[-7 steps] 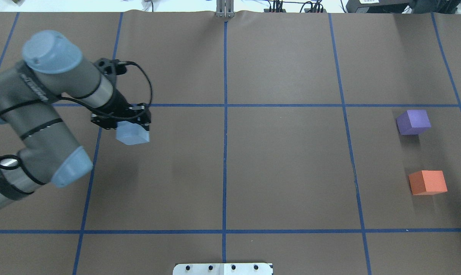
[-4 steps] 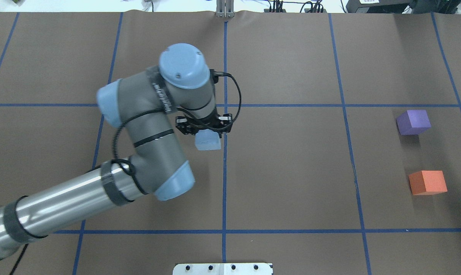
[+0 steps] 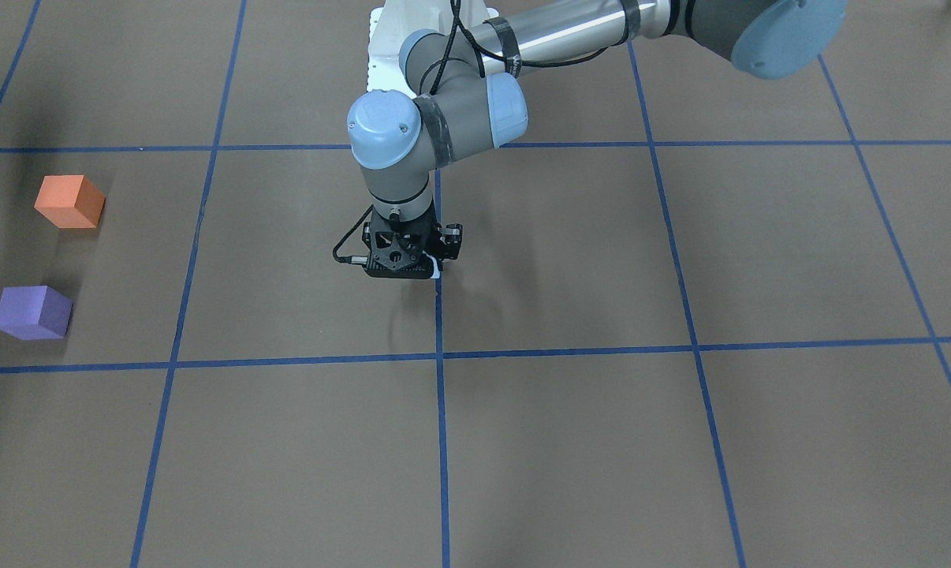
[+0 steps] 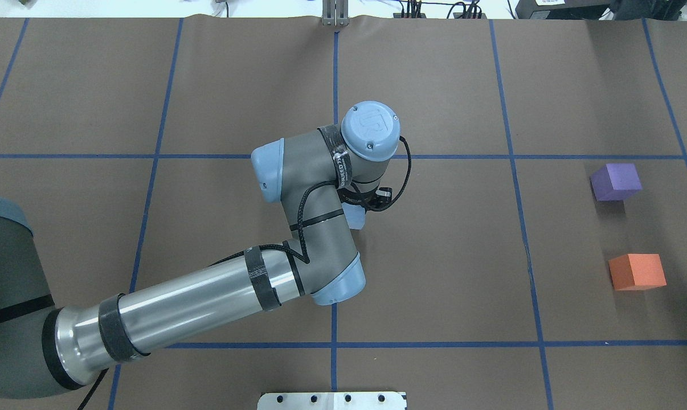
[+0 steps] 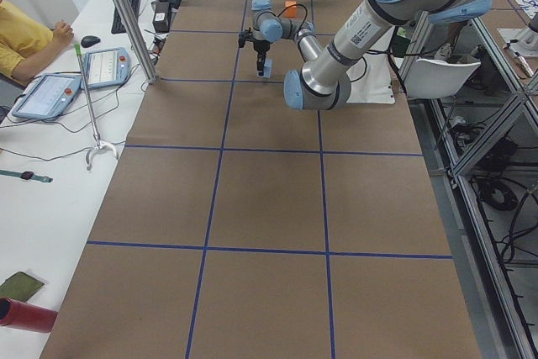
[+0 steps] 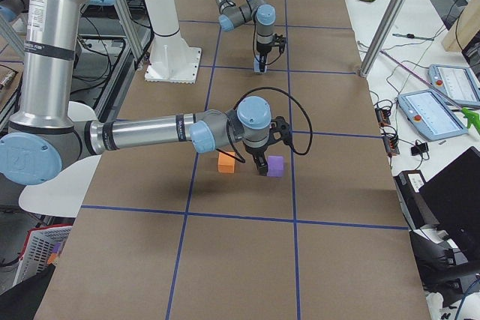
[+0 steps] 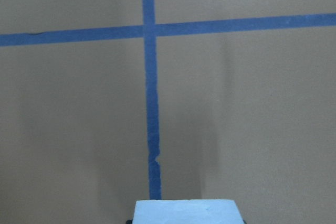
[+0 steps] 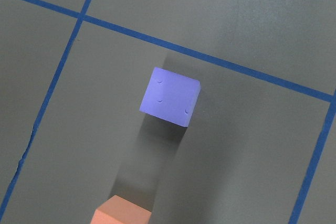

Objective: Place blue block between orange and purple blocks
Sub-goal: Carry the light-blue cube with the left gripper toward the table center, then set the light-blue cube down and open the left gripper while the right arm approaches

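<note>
Mid-carry, your left fingers gripped the blue block above mid-counter; next, I judge, you needed a short move down, to set it on the counter about there

I am working in a robotics lab: my left arm and right arm are hanging over a long table wrapped in brown paper and marked off in squares with blue tape, my white pedestal standing at its edge. Aluminium frame posts are rising beside a white side bench, where an operator in a yellow shirt is sitting by a control tablet. Seen from the right end, another tablet and a dark screen are lying on the bench, while an orange block and a purple block are sitting on the grid
</note>
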Motion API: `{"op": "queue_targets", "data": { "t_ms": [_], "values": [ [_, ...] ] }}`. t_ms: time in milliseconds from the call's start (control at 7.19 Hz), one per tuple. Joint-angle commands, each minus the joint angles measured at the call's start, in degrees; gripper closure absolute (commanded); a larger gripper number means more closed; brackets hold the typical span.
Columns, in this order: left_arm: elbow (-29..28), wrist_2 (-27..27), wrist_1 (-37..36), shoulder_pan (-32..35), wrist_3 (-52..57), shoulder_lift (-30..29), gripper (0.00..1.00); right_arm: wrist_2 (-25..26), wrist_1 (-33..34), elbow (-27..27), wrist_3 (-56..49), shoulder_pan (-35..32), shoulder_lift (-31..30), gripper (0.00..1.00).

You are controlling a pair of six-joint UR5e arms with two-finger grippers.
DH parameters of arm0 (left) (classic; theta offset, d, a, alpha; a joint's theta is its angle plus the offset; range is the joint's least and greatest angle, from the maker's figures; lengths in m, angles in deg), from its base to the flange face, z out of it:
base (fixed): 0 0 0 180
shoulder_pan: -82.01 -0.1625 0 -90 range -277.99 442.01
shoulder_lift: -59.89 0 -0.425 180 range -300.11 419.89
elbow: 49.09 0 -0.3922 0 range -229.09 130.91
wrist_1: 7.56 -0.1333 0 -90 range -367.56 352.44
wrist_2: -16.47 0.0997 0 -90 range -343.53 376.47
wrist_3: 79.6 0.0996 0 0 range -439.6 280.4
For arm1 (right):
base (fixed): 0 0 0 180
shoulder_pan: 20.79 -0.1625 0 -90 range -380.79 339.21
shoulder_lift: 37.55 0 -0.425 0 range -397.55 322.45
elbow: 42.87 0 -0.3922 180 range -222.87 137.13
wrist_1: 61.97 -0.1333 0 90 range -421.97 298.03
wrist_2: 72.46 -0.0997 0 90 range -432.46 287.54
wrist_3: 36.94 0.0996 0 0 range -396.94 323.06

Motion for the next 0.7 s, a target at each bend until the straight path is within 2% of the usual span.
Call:
{"op": "queue_targets", "data": {
  "t_ms": [0,139,278,556],
  "values": [
    [-0.88,0.13,0.11,0.24,0.97,-0.05,1.00,0.21,-0.08,0.04,0.88,2.10,0.53,0.00],
    [-1.06,0.04,0.89,0.25,0.97,0.73,1.00,0.21,-0.08,0.21,5.07,3.25,1.92,0.00],
    [-1.15,0.04,1.42,0.33,0.88,0.74,1.00,0.30,-2.86,0.30,8.76,4.91,2.28,0.00],
    [-1.41,-0.14,1.52,0.51,0.80,0.74,1.00,1.52,-11.55,0.04,21.40,9.13,2.72,0.00]
  ]
}}
